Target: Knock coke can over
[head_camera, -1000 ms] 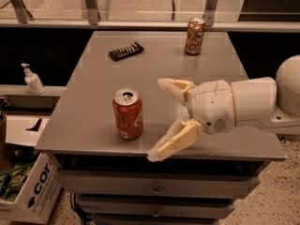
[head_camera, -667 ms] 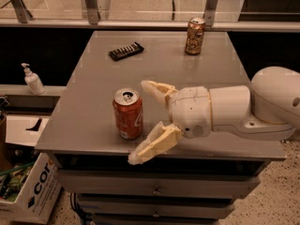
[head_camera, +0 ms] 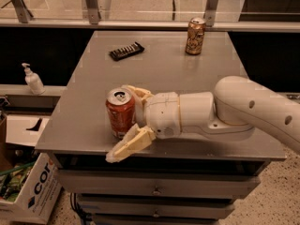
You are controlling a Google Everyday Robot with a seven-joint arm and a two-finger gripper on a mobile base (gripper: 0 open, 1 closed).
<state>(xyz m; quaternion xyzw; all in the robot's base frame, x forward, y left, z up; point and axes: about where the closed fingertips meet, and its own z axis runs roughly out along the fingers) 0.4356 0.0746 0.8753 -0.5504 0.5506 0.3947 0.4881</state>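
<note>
A red coke can (head_camera: 120,114) is standing upright near the front left edge of a grey table (head_camera: 187,78). The robot's white gripper (head_camera: 119,124) is reaching in from the right with its two fingers spread apart, one behind the can and one in front, so the can is sitting between them. A gold-brown can (head_camera: 195,35) is standing at the far edge, well apart.

White arm (head_camera: 253,108), cream-fingered end effector (head_camera: 119,123)
</note>
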